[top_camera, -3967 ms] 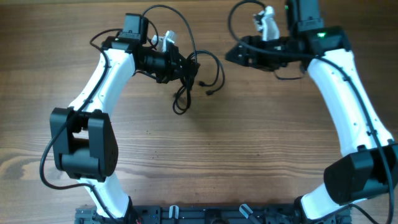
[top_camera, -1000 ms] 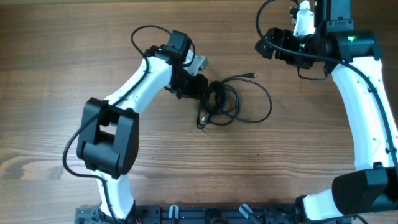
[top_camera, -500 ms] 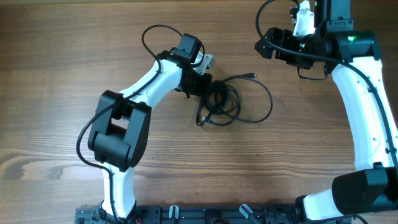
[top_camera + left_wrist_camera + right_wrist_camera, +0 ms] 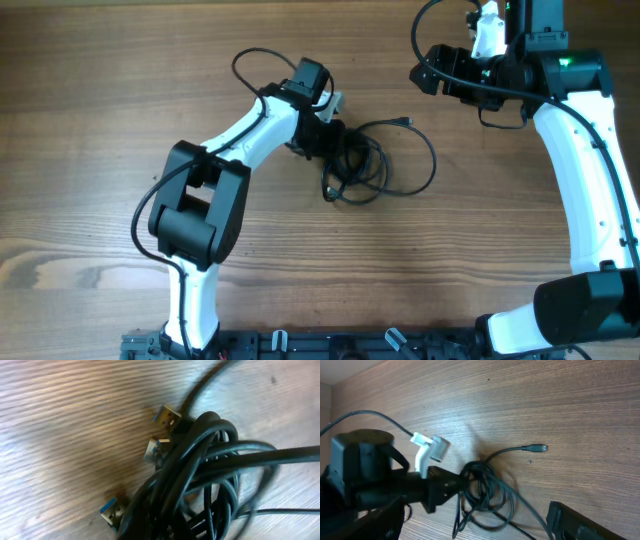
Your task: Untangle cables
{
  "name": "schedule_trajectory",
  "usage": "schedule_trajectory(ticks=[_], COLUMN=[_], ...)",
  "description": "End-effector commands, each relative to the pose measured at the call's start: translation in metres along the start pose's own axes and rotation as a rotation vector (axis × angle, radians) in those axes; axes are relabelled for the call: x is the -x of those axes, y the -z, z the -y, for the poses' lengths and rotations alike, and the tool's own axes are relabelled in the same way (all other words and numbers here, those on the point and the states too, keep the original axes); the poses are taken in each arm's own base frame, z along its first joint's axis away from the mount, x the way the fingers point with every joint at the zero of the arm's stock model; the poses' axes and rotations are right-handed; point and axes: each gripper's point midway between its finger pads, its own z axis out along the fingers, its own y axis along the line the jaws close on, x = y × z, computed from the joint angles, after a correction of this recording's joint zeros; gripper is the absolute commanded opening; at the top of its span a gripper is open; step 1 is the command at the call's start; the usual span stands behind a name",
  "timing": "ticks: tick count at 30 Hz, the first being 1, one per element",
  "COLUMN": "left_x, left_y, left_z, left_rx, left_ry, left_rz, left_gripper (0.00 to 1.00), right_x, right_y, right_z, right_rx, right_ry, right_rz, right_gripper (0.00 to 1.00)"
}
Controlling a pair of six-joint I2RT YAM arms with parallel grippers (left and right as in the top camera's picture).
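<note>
Overhead: thin black rubbery cables [image 4: 360, 165] mid brown wooden tabletop [image 4: 120, 120], still one knot, nothing separated yet. Left claw [image 4: 335, 140] is buried in it and looks clamped on. Right claw [image 4: 420, 78] at 1 o'clock, empty.
Left wrist: silver blue-tongued plugs [image 4: 166, 416] at 10 o'clock, no readable writing.
Right wrist: right claw spread wide.

Wooden table [image 4: 100, 100] fills every view: mid-brown planks, grain running left-right, a few darker knots. Light is even and soft, shadows faint. Pale sheen on the wood in the left wrist view. Black rail [image 4: 330, 345] runs along the near edge.
</note>
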Motion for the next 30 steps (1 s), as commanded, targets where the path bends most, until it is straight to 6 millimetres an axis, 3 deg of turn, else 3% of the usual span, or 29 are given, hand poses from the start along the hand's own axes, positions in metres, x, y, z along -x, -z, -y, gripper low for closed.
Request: schedule_trajectory(ticks=[1,4,6,7,12,14,16,18,21,25,27,30], left_x=[0.044,0.058,0.059,0.058,0.051,0.049,0.05,0.05,0.046,0.04,0.04,0.039], left_y=[0.082,0.163,0.196,0.203,0.206,0.206,0.206,0.206,0.206,0.207,0.208,0.208], left_z=[0.003,0.01,0.014,0.017,0.025,0.028,0.028,0.028,0.036,0.049,0.05,0.052], left_rx=[-0.088,-0.204,-0.241,-0.254,-0.327,-0.346,-0.366,-0.392,-0.468,-0.522,-0.526,-0.539], left_ry=[0.266,0.459,0.522,0.548,0.774,0.789,0.898,1.045,1.363,1.432,1.431,1.497], left_rz=[0.18,0.323,0.385,0.393,0.33,0.313,0.297,0.272,0.163,0.063,0.056,0.023], left_gripper=[0.04,0.04,0.04,0.04,0.04,0.04,0.04,0.04,0.04,0.04,0.04,0.04], right_x=[0.004,0.0,-0.005,-0.006,-0.012,-0.007,-0.014,-0.023,-0.036,-0.038,-0.036,-0.036], right_y=[0.013,0.014,0.016,0.017,0.016,0.009,0.0,-0.006,-0.021,-0.044,-0.053,-0.061], right_z=[-0.013,-0.03,-0.052,-0.059,-0.1,-0.097,-0.105,-0.116,-0.118,-0.122,-0.124,-0.12], right_rx=[0.044,0.136,0.242,0.274,0.393,0.322,0.266,0.245,0.147,0.128,0.131,0.116], right_ry=[0.038,0.055,0.094,0.103,0.15,0.092,0.092,0.126,0.072,0.02,0.006,-0.004], right_rz=[0.03,0.007,-0.014,-0.017,-0.025,-0.002,-0.006,-0.011,-0.028,-0.043,-0.042,-0.048], right_gripper=[0.93,0.91,0.87,0.86,0.74,0.72,0.73,0.73,0.73,0.72,0.63,0.36])
